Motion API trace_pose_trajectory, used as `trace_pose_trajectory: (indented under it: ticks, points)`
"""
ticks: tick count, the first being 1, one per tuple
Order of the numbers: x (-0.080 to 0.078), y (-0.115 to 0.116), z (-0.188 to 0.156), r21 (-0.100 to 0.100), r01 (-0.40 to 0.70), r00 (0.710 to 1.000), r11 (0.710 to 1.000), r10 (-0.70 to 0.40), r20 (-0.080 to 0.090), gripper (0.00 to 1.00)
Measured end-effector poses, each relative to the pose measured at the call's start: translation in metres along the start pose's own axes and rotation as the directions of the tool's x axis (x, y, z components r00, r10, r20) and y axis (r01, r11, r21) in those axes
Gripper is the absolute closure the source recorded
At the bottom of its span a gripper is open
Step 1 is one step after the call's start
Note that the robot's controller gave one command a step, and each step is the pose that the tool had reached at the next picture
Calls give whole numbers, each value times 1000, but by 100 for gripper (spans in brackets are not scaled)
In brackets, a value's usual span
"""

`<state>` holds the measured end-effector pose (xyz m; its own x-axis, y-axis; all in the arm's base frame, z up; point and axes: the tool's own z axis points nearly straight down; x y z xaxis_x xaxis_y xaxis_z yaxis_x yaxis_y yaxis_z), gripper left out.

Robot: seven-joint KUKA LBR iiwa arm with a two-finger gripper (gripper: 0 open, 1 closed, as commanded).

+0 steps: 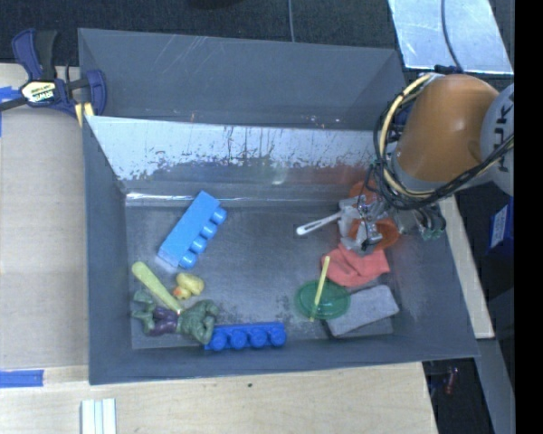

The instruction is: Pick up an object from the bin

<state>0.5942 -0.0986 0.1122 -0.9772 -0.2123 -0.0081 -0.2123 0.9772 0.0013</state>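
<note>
Centre right, the gripper (366, 226), open or closed I could not tell, hung by a flat red piece (357, 267), seemingly soft and light, best pinched at its edge

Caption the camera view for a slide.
Gripper low at the right of the grey bin, by a red cloth; blue brick lies at left.
</note>
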Motion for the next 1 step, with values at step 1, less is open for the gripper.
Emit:
trace_pose_trajectory:
  ticks: [1]
  points:
    - [0, 0, 0, 1, -1, 1000, 1000, 1, 0, 0]
